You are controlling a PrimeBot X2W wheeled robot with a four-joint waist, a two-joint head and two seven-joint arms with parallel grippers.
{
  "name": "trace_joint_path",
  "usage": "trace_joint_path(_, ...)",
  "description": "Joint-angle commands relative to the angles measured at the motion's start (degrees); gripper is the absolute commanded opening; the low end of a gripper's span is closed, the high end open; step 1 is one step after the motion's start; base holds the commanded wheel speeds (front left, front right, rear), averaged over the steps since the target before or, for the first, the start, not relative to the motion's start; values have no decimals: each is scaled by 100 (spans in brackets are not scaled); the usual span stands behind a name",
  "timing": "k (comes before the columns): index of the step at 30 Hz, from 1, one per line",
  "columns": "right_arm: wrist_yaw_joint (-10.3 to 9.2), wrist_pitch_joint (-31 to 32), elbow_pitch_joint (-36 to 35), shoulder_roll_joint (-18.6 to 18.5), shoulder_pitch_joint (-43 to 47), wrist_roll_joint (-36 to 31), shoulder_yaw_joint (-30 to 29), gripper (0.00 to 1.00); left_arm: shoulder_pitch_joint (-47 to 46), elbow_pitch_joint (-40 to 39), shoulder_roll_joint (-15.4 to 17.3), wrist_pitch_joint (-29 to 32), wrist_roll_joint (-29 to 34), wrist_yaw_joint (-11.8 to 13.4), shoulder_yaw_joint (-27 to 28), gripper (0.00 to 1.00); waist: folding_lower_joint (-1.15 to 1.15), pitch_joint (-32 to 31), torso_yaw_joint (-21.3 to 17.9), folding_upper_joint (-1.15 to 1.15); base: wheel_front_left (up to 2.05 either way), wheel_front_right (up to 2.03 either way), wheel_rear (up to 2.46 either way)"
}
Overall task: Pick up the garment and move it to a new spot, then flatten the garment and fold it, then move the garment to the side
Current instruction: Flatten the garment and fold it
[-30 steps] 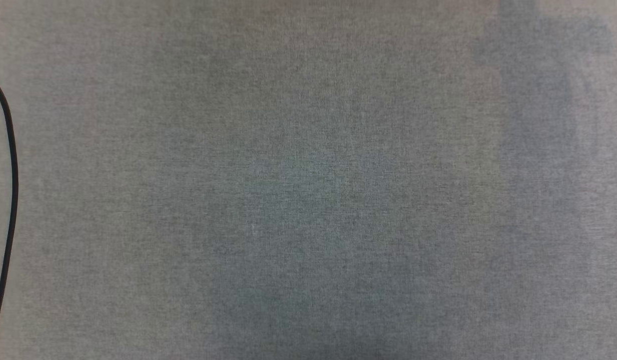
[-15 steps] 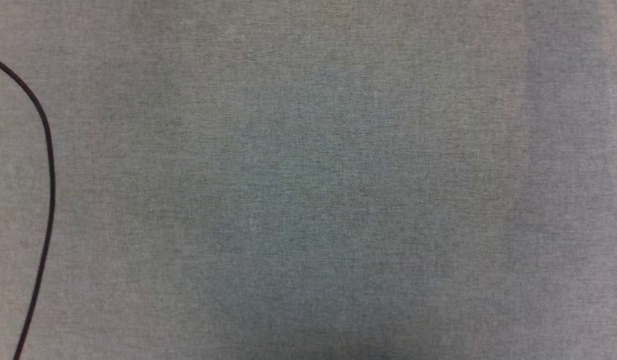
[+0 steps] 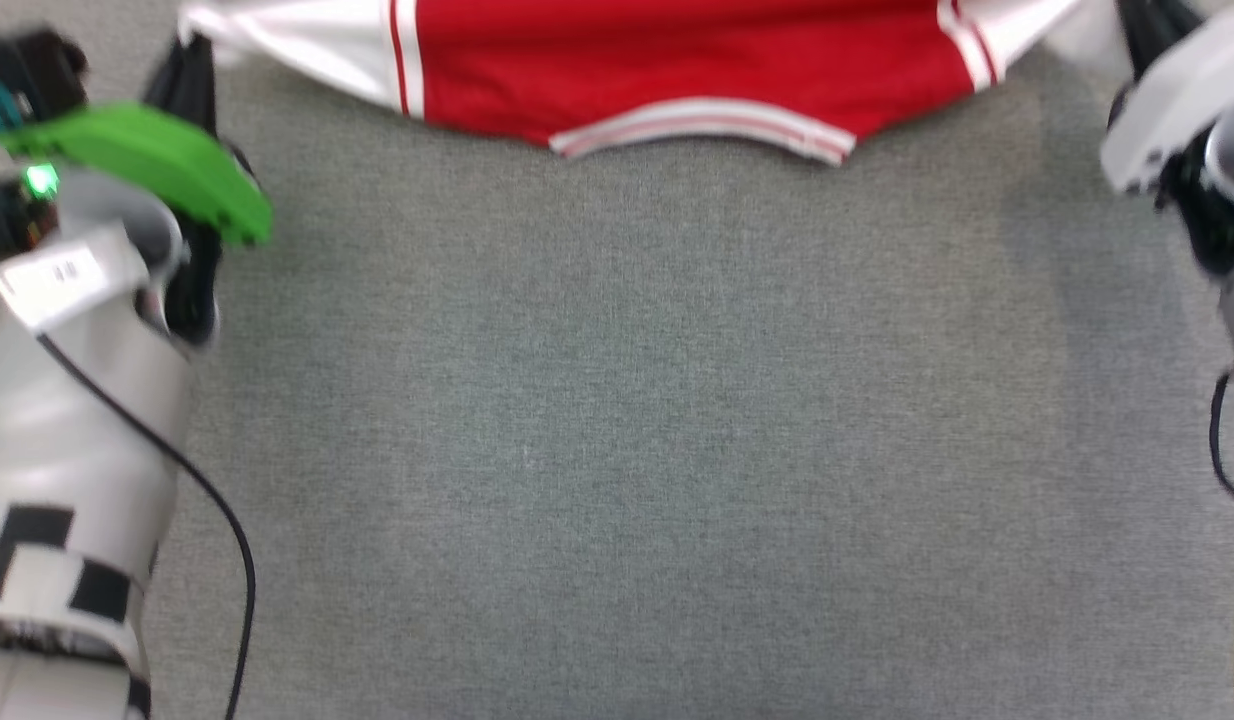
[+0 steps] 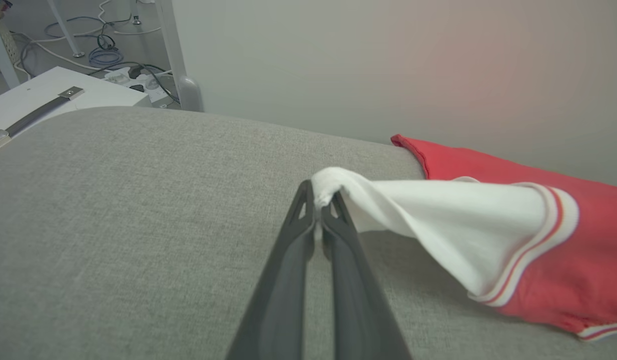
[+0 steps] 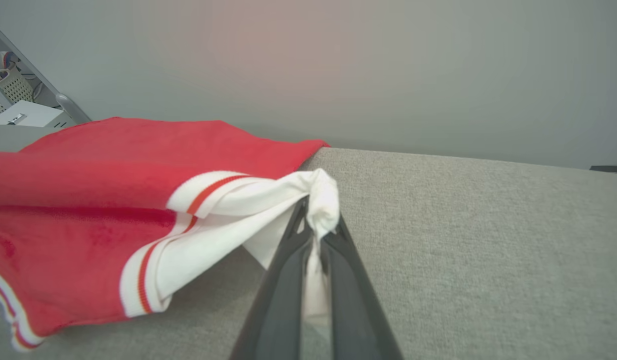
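The garment (image 3: 667,70), a red shirt with white sleeves and red-and-white striped trim, is observed at the far edge of the grey fabric-covered surface (image 3: 617,450), stretched from left to right. A curved striped band is noted along its near edge.

The left gripper (image 4: 318,200) is found with its jaws pressed together on a bunched tip of the left white sleeve, which is drawn taut away from the red body. The right gripper (image 5: 316,220) is found likewise pinching the bunched end of the right white sleeve, a strip of white cloth being caught between its fingers.

A pale forearm (image 3: 67,420) with a green cover (image 3: 157,165) and a black cable (image 3: 217,520) is recorded at the left. A plain pale wall (image 4: 388,60) is noted beyond the surface.
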Motion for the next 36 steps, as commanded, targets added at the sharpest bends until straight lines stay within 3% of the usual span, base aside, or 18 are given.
trace_joint_path(1, -11, -82, -106, -154, 361, 119, 22, 0, 389, -128, 102, -56, -122, -8, -12, 0, 0, -589, -21, 0, 0, 0, 0)
trace_joint_path(7, -11, -149, -685, -401, 1703, 476, -29, 0, 1830, -1002, 275, -82, -127, 1, 340, 0, 0, -1263, -66, 0, 0, 0, 0)
trace_joint_path(12, -11, -131, -1175, -472, 2822, 533, -225, 0, 3257, -1938, 140, -84, 113, 223, 866, 0, 0, -1710, -129, 0, 0, 0, 0)
trace_joint_path(19, -11, 77, -1850, -433, 4291, 388, -700, 0, 4840, -2965, -83, -84, 390, 565, 1073, 0, 0, -2158, -116, 0, 0, 0, 0)
trace_joint_path(27, -11, 583, -2923, -10, 5992, -53, -1686, 0, 6114, -3877, -74, -8, 460, 1056, 1068, 0, 0, -2418, -71, 0, 0, 0, 0)
trace_joint_path(36, -11, 1395, -4158, 864, 7277, -915, -2431, 0, 6924, -4511, -39, 241, 462, 1426, 1001, 0, 0, -2406, -63, 0, 0, 0, 0)
